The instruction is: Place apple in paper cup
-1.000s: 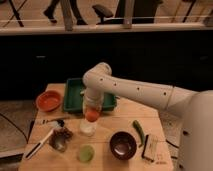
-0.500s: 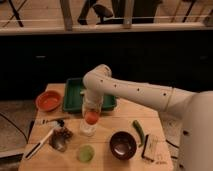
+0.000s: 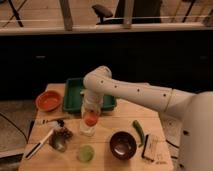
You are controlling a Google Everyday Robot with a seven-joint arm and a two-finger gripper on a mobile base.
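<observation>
Hardly anything has moved since the earlier frame: your gripper (image 3: pixel 90 113) still hangs over the paper cup (image 3: pixel 87 131) mid-desk (image 3: pixel 116 121), jaws closed on the apple (image 3: pixel 90 120), which sits at the cup's mouth. Green tray (image 3: pixel 73 93) just behind; orange bowl (image 3: pixel 48 100) beside the tray; brown bowl (image 3: pixel 123 145) near the front edge

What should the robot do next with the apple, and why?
Probably open the gripper and let go. It is shut on the apple, which seems to sit right at the mouth of the paper cup, just in front of the green tray.
</observation>
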